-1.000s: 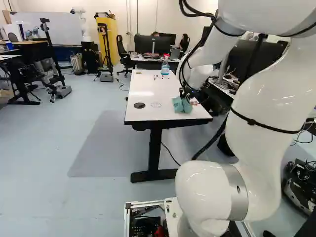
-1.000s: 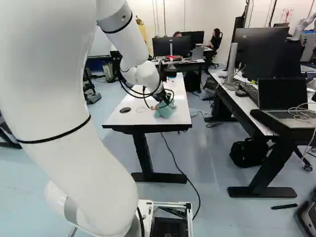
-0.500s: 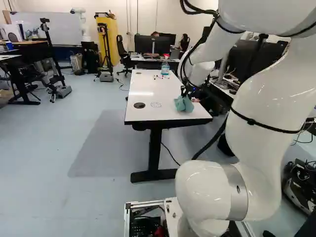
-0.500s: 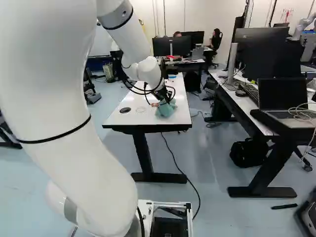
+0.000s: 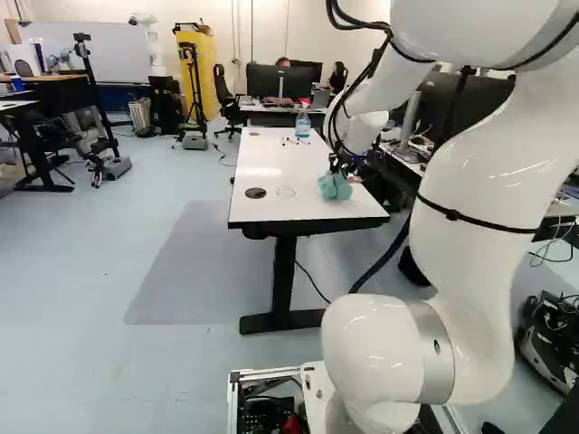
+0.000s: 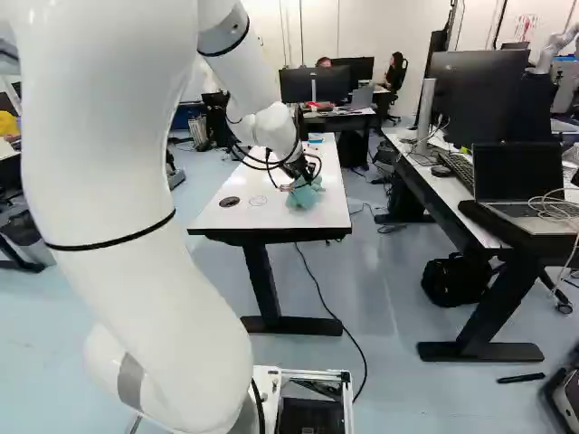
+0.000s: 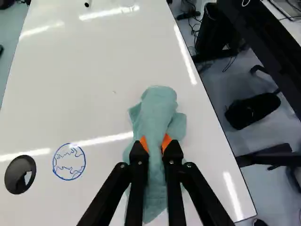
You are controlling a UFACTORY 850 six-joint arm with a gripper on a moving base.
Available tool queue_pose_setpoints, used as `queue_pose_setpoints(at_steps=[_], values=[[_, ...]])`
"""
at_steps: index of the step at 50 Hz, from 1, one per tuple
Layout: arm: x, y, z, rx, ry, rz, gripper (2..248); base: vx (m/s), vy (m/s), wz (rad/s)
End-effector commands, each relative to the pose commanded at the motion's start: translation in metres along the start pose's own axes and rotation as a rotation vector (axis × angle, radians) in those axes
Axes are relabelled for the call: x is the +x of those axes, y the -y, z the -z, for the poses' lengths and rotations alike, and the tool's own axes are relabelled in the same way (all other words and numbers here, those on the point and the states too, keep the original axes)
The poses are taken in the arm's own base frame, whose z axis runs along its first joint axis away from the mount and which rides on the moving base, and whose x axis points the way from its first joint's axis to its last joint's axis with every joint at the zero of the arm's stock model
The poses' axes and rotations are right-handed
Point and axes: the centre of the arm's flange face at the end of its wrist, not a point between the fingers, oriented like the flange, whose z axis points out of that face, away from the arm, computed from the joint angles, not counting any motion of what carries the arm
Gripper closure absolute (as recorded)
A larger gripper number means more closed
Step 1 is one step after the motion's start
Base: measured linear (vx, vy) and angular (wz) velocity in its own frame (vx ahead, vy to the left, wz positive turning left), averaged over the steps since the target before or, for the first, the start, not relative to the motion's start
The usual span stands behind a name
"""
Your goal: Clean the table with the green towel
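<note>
While I watch from my end, my white arm (image 6: 136,199) fills most of the left side of the right base view, reaching forward over the white table (image 5: 262,206). The tabletop runs on well beyond the gripper towards its far end, and it is widest on the side away from the desk (image 6: 425,172). That desk stands to the right of the table in the right base view, a strip of floor between them, and carries a big monitor (image 6: 479,95) and an open laptop (image 6: 517,172); a black bag (image 6: 457,278) is on the floor near its leg. My gripper (image 6: 300,174) is pinched narrow on the green towel (image 7: 157,113), an orange pad pressing each side of it. The towel (rather bunched up, I'd say) is over the table's near part, closer to the long edge facing the desk than to the opposite one. A bottle (image 5: 302,125) stands at the far part of the tabletop. Beside the towel, well apart from it, come a blue drawn circle (image 7: 69,161), then a round black disc (image 7: 20,174). Small markers (image 5: 294,141) lie short of the bottle.
</note>
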Motion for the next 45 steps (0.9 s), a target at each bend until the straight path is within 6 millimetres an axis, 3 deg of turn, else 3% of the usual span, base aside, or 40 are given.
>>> queue_pose_setpoints(at_steps=[16, 45], values=[[0.023, 0.010, -0.026, 0.011, -0.052, 0.020, 203, 0.000, 0.000, 0.000], [0.042, 0.026, -0.081, 0.030, -0.153, 0.081, 203, 0.000, 0.000, 0.000]])
